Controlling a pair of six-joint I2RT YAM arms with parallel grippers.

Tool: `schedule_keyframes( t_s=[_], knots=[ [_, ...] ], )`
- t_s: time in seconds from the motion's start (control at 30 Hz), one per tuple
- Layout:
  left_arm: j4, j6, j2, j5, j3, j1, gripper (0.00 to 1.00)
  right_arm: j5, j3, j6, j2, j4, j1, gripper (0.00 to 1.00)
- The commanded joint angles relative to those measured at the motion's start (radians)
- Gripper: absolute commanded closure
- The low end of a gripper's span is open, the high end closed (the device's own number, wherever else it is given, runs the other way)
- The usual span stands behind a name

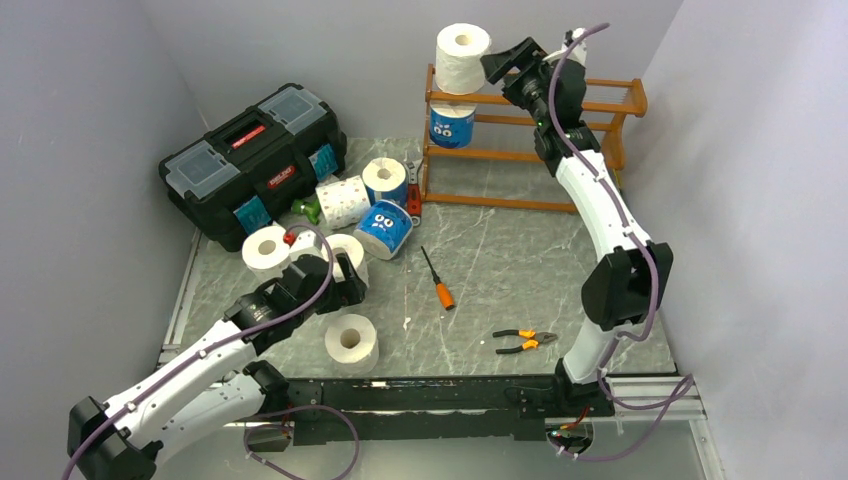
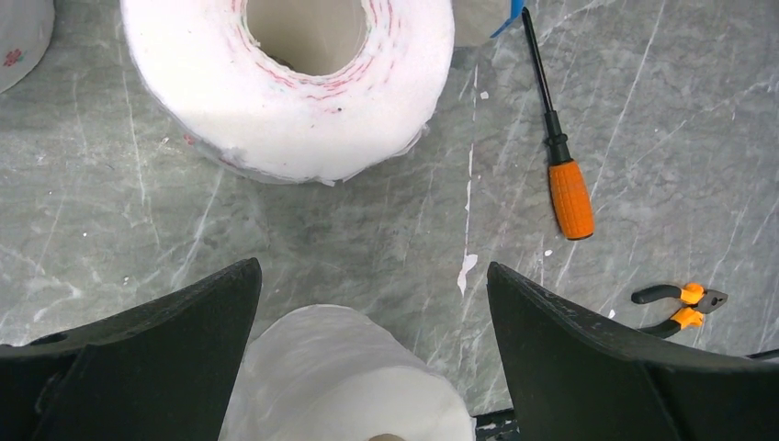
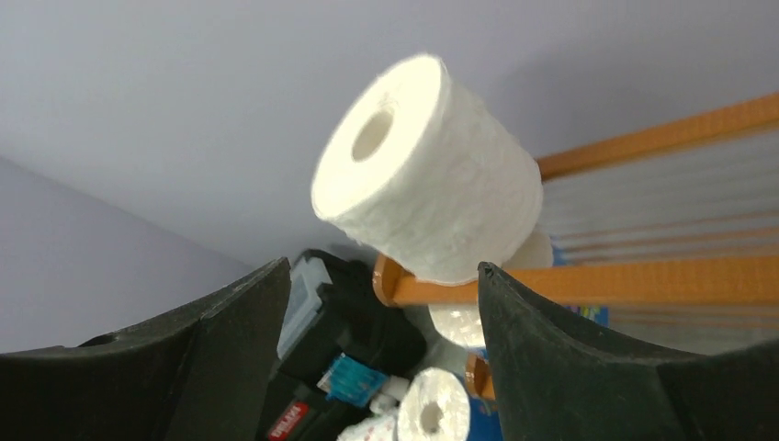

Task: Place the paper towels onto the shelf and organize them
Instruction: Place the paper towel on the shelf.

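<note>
The shelf stands at the back right. One white paper towel roll rests on the left end of its top tier, and a blue-wrapped roll sits on the tier below. My right gripper is open just right of the white roll; the roll lies on the top rail beyond the gripper, free of both fingers. My left gripper hangs open over the loose rolls. In the left wrist view a white roll lies ahead of the gripper and another shows low between its fingers, ungripped.
A black toolbox stands at the back left. Beside it lie two blue-wrapped rolls, a patterned white roll and three white rolls. An orange-handled screwdriver and pliers lie mid-table.
</note>
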Motion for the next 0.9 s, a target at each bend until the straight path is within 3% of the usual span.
schedule_keyframes(
  t_s=[0.0, 0.13, 0.3, 0.53, 0.87],
  knots=[
    [0.048, 0.021, -0.024, 0.01, -0.01, 0.002, 0.01, -0.128, -0.06, 0.112, 0.008, 0.243, -0.074, 0.26],
    [0.021, 0.015, -0.028, -0.005, -0.004, 0.003, 0.0, -0.177, -0.11, 0.26, 0.06, 0.363, -0.121, 0.46],
    [0.012, 0.009, -0.029, -0.013, -0.008, 0.002, 0.01, -0.127, -0.071, 0.252, 0.11, 0.363, -0.125, 0.7],
    [0.022, 0.015, -0.008, -0.014, 0.002, 0.002, 0.01, -0.086, 0.033, 0.249, 0.193, 0.314, -0.124, 0.81],
    [0.036, 0.012, 0.022, 0.008, 0.009, 0.002, 0.01, -0.165, 0.164, 0.236, 0.289, 0.273, -0.107, 0.82]
  ],
)
